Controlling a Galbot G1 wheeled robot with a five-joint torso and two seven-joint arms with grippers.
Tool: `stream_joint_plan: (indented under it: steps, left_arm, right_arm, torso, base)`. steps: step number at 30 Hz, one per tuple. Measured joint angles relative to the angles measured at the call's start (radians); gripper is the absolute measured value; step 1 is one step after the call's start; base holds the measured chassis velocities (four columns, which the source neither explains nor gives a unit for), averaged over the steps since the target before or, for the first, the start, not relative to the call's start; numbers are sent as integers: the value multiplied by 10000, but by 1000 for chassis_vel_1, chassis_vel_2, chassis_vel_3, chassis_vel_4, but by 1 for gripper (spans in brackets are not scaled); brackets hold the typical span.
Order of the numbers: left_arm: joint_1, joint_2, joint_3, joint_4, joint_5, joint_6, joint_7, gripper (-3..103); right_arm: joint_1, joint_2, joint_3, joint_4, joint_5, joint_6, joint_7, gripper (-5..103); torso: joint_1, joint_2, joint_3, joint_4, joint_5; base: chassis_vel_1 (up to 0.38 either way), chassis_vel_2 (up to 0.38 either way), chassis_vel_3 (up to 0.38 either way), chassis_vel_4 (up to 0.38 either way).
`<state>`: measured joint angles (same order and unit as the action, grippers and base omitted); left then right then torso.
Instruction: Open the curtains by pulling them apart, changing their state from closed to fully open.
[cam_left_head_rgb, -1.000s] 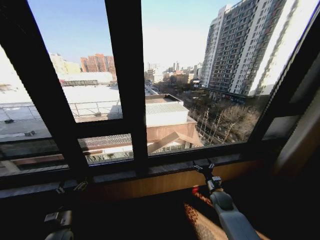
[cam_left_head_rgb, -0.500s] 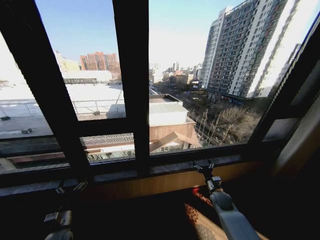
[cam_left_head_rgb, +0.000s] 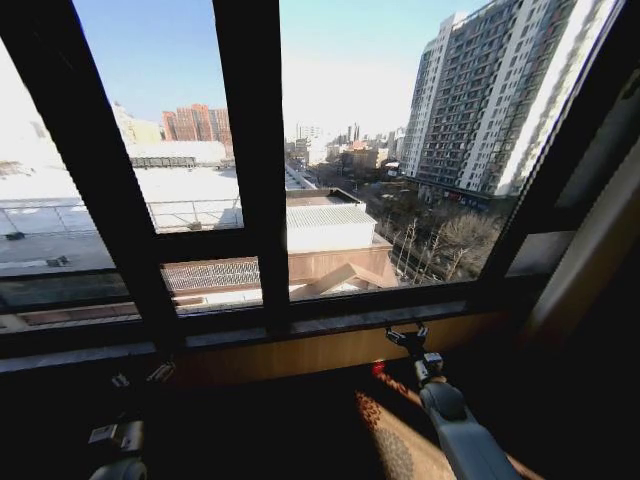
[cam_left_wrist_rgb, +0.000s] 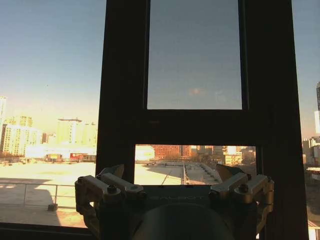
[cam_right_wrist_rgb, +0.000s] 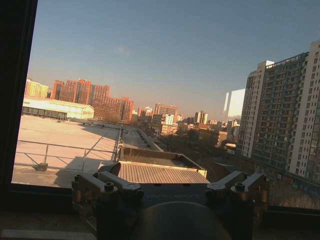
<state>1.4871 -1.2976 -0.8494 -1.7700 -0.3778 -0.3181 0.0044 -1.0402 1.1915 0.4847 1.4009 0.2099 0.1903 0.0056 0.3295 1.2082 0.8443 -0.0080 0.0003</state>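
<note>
The window (cam_left_head_rgb: 340, 150) stands uncovered across its middle, showing city and sky. A pale sheer strip that may be the curtains' edge (cam_left_head_rgb: 598, 25) hangs at the upper right, and a whitish haze (cam_left_head_rgb: 14, 112) lies at the far left; I cannot tell more of the fabric. My left gripper (cam_left_head_rgb: 140, 377) is low at the left, just under the sill, open and holding nothing (cam_left_wrist_rgb: 172, 176). My right gripper (cam_left_head_rgb: 408, 335) reaches up to the sill right of centre, also open and holding nothing (cam_right_wrist_rgb: 167, 176).
Dark window frame bars (cam_left_head_rgb: 250, 160) divide the glass. A wooden sill (cam_left_head_rgb: 330, 350) runs under the window. A tan upright panel (cam_left_head_rgb: 590, 250) stands at the right edge. Patterned carpet (cam_left_head_rgb: 395, 440) lies below the right arm.
The whole picture has shifted a little, so the camera has moved. Both grippers hold the same places under the sill, still open.
</note>
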Motion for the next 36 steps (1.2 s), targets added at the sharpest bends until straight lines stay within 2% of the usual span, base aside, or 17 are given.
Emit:
stream_joint_plan:
  steps: [3, 9, 11, 14, 19, 23, 25, 28, 31, 36]
  left_arm:
    - [1, -1, 0, 0, 1, 0, 0, 100]
    - [0, 0, -1, 0, 0, 0, 0, 100]
    - [0, -1, -2, 0, 0, 0, 0, 100]
    - [0, 0, -6, 0, 0, 0, -1, 100]
    - [3, -1, -6, 0, 1, 0, -2, 100]
    - [4, 0, -11, 0, 1, 0, -13, 100]
    - [2, -1, -4, 0, 0, 0, -12, 100]
    - [-3, -1, 1, -1, 0, -1, -2, 100]
    - [-4, -1, 0, 0, 0, 0, -2, 100]
    - [0, 0, -3, 0, 1, -1, -5, 100]
  right_arm:
    - [0, 0, 0, 0, 0, 0, 0, 100]
    - [-1, 0, 0, -1, 0, 0, 0, 100]
    - [1, -1, 0, 0, 0, 0, 0, 100]
    - [0, 0, 0, 0, 0, 0, 0, 100]
    - [-2, 0, -1, 0, 0, 0, 0, 100]
    - [-2, 0, -1, 0, 0, 1, 0, 100]
    - [-3, 0, 0, 0, 0, 0, 0, 100]
    - [-2, -1, 1, -1, 0, 0, 1, 100]
    - [1, -1, 1, 0, 0, 0, 1, 100]
    - [1, 2, -1, 0, 0, 0, 0, 100]
  torso:
    - [-2, 1, -1, 2, -9]
    - [2, -1, 3, -2, 7]
    - [5, -1, 3, 2, -14]
    - [0, 1, 0, 1, -1]
    - [-6, 5, -3, 2, -2]
    - [-9, 10, -5, 5, -4]
    - [-7, 5, -1, -3, -10]
    - [5, -3, 3, -5, 10]
    - [16, -7, 6, 1, -7]
    - [1, -1, 0, 1, -6]
  base:
    - [241, -398, -238, 423]
    - [365, -371, -374, 345]
    - [332, -353, -340, 340]
    - [335, -313, -329, 303]
    - [316, -284, -300, 286]
    - [107, -123, -155, 187]
    - [4, -5, -74, 103]
    - [-43, -57, 25, 29]
    - [-54, 23, 69, -41]
    - [-4, 5, 13, -6]
